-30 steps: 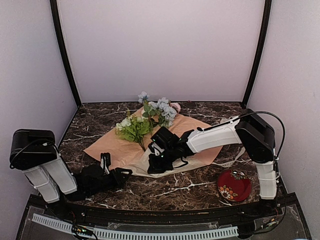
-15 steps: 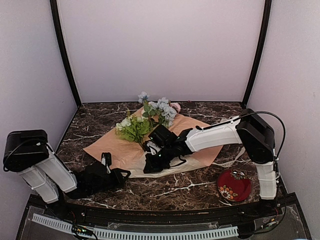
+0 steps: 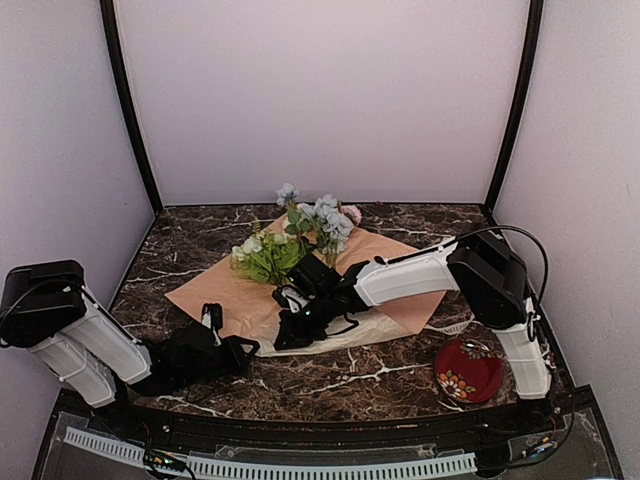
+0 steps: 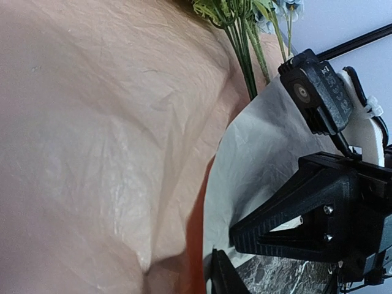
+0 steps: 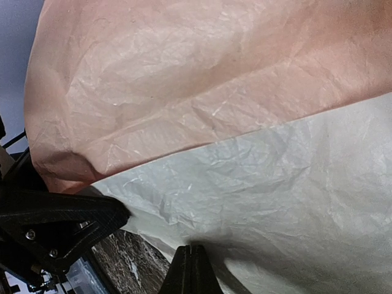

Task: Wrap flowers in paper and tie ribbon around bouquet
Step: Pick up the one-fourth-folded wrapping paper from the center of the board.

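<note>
Since a second ago: right arm has stretched further left across the paper (image 3: 220,295). Left arm's shoulder block has dropped lower and further left, its jaws narrower than before.

Right gripper (image 3: 282,340): clenched, fingers pressed together with no gap in its wrist view. Tips sit on the cream side of the paper, at the near edge where the sheet is folded up over the peach side. Can't tell whether a layer of paper is pinched between them.

Left gripper (image 3: 247,347): low on the table (image 3: 190,240), at the paper's near-left edge, just left of the right gripper's tips. In its wrist view one finger (image 4: 225,277) shows at the bottom and the other at the lower right. Peach paper fills the left of that view, creased right in front of the lens. Can't tell whether it has clamped the sheet.

Paper: spread flat mid-table, peach side up, near-right part folded over to show cream.

Flowers (image 3: 300,235): lying on the far part of the paper, blooms over its far edge, stems (image 4: 242,55) pointing back toward the right gripper. Neither gripper touches them.
</note>
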You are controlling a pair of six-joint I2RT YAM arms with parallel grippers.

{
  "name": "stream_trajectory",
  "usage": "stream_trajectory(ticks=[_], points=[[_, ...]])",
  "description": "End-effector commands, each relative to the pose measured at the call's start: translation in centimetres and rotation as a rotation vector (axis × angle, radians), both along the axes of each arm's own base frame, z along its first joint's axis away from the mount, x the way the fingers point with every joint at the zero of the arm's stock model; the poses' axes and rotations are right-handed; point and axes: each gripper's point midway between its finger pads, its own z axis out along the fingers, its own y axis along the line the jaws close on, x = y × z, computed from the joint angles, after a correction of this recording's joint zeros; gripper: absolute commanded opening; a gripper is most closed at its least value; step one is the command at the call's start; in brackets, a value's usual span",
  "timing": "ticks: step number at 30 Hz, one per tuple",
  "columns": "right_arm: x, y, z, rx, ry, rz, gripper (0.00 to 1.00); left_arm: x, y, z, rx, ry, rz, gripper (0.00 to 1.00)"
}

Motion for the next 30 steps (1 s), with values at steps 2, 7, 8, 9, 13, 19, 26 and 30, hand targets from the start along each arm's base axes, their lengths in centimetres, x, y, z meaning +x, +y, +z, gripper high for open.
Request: stream_trajectory(ticks=[2, 7, 8, 9, 13, 19, 26, 30], points=[[-0.3, -2.6, -3.6, -0.115, 0.05, -0.039, 0.0, 0.3, 1.2, 0.4, 0.061, -0.037, 0.02, 0.25], [-0.6, -2.7, -3.8, -0.105, 0.069, -0.041, 0.0, 0.7, 2.7, 0.5, 0.077, -0.037, 0.058, 0.44], [-0.6, -2.7, -3.7, -0.103, 0.07, -0.041, 0.0, 0.9, 3.0, 0.5, 0.08, -0.038, 0.061, 0.46], [-0.6, -2.6, -3.7, -0.102, 0.071, -0.039, 0.0, 1.0, 3.3, 0.6, 0.086, -0.041, 0.063, 0.48], [-0.8, -2.5, -4.0, -0.1, 0.083, -0.032, 0.0, 1.8, 4.6, 1.2, 0.104, -0.076, 0.089, 0.56], [-1.0, -2.6, -4.2, -0.098, 0.091, -0.03, 0.0, 2.7, 6.3, 1.7, 0.126, -0.107, 0.127, 0.62], [-1.0, -2.7, -4.3, -0.107, 0.092, -0.028, 0.0, 3.5, 5.7, 2.1, 0.114, -0.128, 0.1, 0.51], [-1.1, -2.8, -4.5, -0.111, 0.097, -0.031, 0.0, 4.3, 6.6, 2.7, 0.177, -0.148, 0.15, 0.28]])
